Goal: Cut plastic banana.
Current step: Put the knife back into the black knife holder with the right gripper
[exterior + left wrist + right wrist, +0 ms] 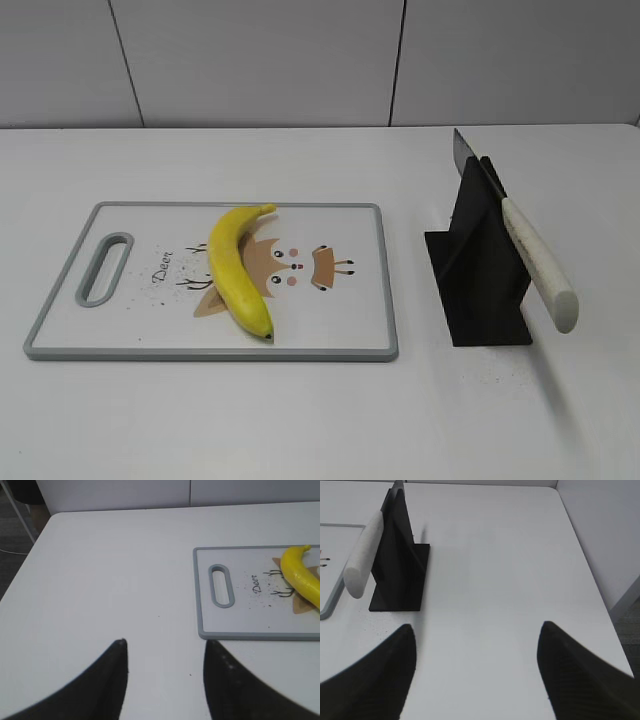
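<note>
The plastic banana (236, 268) is lying on a white cutting board (130, 335) with a gray rim, and its dark tip is pointing at the near edge. The board is sitting on the left part of a wide white counter (300, 420). A deer picture (290, 268) is showing on the board beside the banana, and part of it is hiding under the banana. A long handle hole (104, 268) is sitting at the left end of the board. Little dark specks are lying on the board near the hole.

To the right of the board, a black stand (478, 275) is holding a knife (515, 232). The knife is leaning, with its white handle pointing near and right and its blade tip sticking up at the far side.

A pale gray wall (250, 60) with thin dark seams is standing behind the counter. In the left wrist view, a dark floor is showing past the far left corner of the counter.

The left tool (165, 675) is hanging over bare counter left of the board, with its fingers spread and nothing between them. The right tool (475, 670) is hanging over bare counter right of the stand, also spread wide and holding nothing.
</note>
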`<state>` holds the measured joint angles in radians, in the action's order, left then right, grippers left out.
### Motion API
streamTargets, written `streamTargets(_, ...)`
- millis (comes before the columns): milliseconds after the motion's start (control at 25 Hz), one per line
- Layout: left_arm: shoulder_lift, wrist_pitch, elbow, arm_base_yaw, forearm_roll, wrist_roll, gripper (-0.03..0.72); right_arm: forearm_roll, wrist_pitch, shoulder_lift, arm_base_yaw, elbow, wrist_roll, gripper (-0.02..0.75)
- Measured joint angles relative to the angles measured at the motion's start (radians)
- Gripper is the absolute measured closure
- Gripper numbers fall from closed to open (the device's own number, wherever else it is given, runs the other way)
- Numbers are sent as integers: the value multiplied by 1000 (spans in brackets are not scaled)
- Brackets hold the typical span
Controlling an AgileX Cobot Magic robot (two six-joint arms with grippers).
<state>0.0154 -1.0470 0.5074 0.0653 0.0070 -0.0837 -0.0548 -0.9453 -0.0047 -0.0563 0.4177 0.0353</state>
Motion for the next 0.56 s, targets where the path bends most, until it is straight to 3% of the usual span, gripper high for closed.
streamTargets(560,0,0,0,0,0,0,280,0,0,0,17,0,-1,147)
